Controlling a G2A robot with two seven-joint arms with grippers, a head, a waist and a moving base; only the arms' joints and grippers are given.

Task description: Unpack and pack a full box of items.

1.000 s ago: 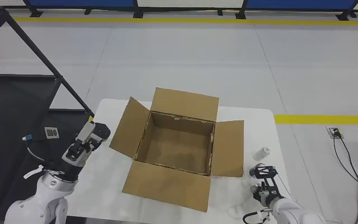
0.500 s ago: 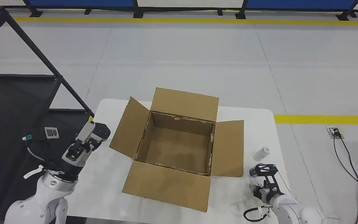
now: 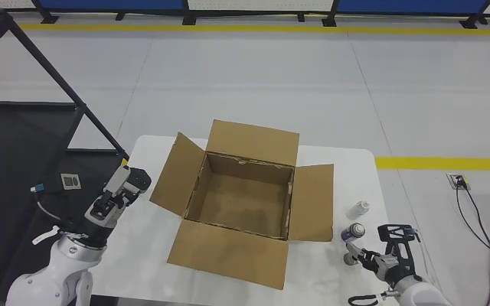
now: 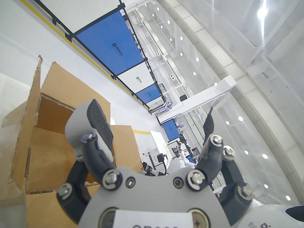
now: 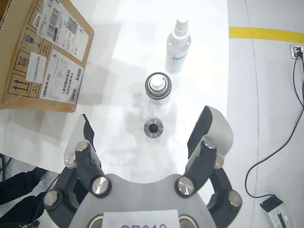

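Observation:
The open cardboard box point(image 3: 241, 200) stands in the middle of the white table point(image 3: 153, 229), all flaps out, its inside bare. To its right stand a clear spray bottle point(image 3: 358, 209) point(image 5: 178, 48), a metal spray can point(image 3: 353, 232) point(image 5: 158, 87) and a small slotted metal sleeve point(image 3: 349, 256) point(image 5: 153, 128), in a row. My right gripper point(image 3: 398, 232) point(image 5: 145, 118) hangs open above the sleeve's side of the row, holding nothing. My left gripper point(image 3: 130, 180) point(image 4: 152, 110) is open and empty, left of the box point(image 4: 54, 129), pointing upward.
The table's right edge point(image 5: 226, 72) runs just past the bottle. A power cable point(image 5: 295, 91) and a yellow floor line point(image 3: 432, 162) lie beyond it. A black frame pole point(image 3: 61, 80) slants past the table's left side.
My right gripper has pulled back to the right, off the spot where it hovered, uncovering the spray can and the metal sleeve. The left arm has not moved.

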